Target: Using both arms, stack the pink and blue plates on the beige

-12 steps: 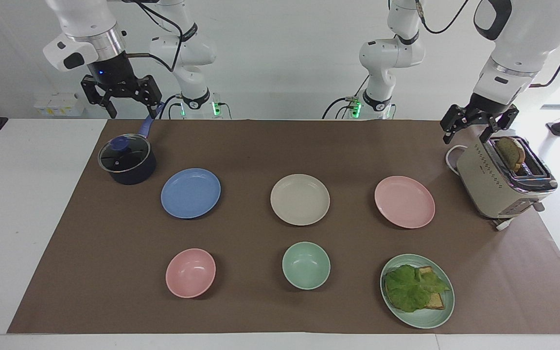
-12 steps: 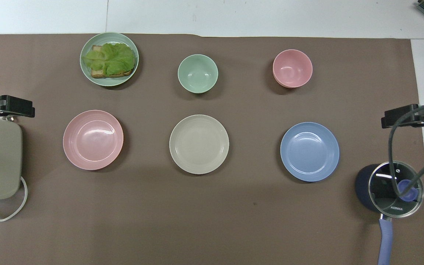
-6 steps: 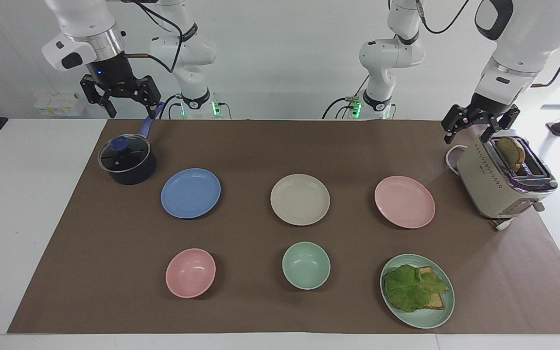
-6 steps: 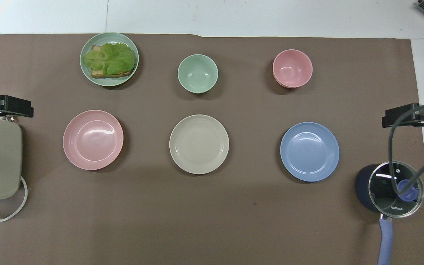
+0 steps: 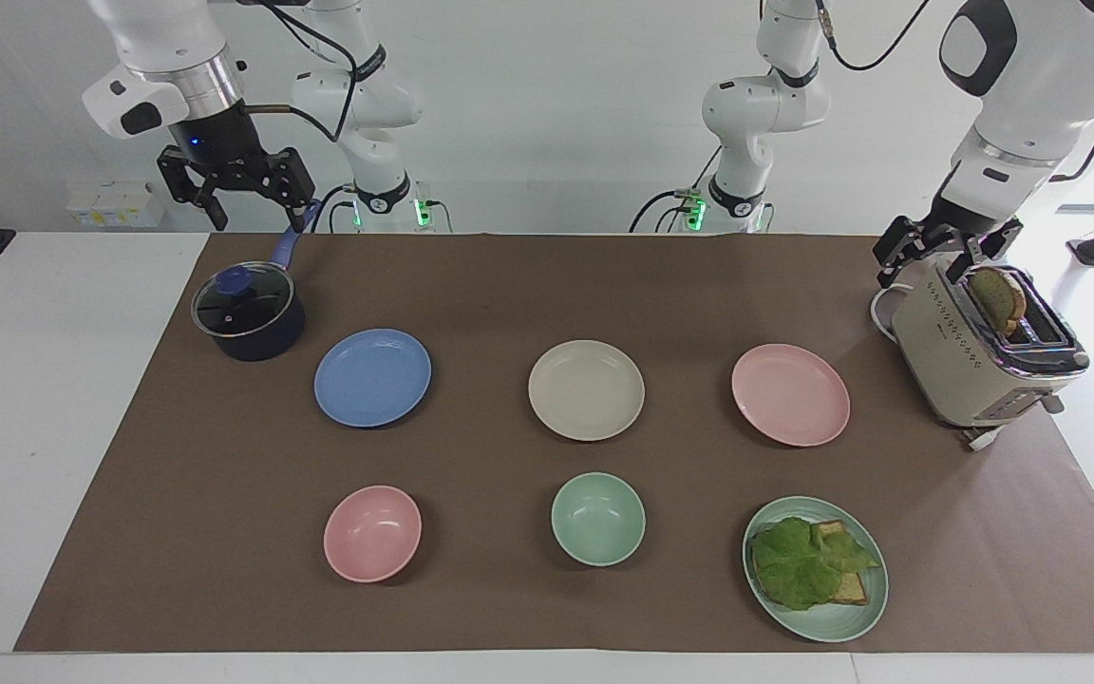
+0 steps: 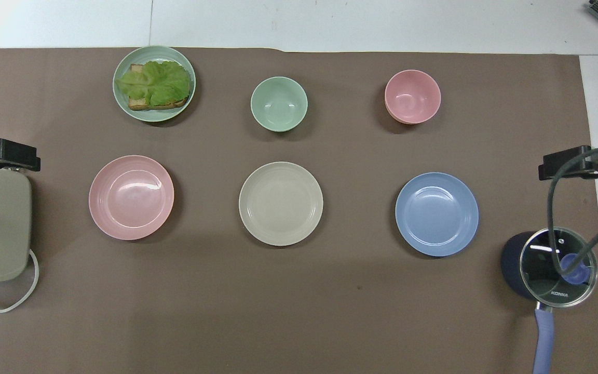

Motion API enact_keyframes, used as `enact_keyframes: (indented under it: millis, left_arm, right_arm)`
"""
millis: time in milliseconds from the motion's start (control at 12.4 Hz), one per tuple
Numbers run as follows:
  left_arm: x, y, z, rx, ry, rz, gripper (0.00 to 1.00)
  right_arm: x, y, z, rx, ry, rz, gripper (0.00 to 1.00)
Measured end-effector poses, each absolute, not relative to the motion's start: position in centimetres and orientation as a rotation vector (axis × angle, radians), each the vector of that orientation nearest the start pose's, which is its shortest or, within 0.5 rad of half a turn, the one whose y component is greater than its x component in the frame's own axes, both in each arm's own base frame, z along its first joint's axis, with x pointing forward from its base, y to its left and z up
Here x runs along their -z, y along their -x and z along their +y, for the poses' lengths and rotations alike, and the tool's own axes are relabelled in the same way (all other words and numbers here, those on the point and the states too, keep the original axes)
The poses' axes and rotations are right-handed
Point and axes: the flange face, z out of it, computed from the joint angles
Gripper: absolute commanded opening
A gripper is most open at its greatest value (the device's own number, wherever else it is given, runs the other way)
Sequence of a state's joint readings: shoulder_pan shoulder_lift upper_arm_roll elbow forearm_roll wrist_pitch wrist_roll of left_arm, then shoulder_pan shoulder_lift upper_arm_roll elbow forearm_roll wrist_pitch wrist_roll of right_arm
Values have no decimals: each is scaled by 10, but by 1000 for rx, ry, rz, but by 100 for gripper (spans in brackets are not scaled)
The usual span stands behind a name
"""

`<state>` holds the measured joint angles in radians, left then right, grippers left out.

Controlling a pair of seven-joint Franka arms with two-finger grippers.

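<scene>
Toaster flanks pink plate, saucepan flanks blue plate; both arms' jaws spread.

Four round shallow plates are being counted: one pale pink plate, one medium blue plate, one cream-beige plate and one mint-green plate carrying lettuce and toast. Two deeper bowls are being counted: one pink bowl, one mint-green bowl. One dark lidded saucepan and one beige toaster are being counted.
</scene>
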<state>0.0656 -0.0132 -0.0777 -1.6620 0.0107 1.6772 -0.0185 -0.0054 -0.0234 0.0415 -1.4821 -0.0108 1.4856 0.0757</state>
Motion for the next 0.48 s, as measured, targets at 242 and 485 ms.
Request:
enact_keyframes:
  millis: [242,485]
  left_arm:
    - [-546,-568,1,59,3131,-30,100]
    - [-482,-571,4,-2,3135,-41,100]
  right_arm:
    - [-671,-538,17,43,3151,69,100]
    - [-671,-538,11,43,3150,86,100]
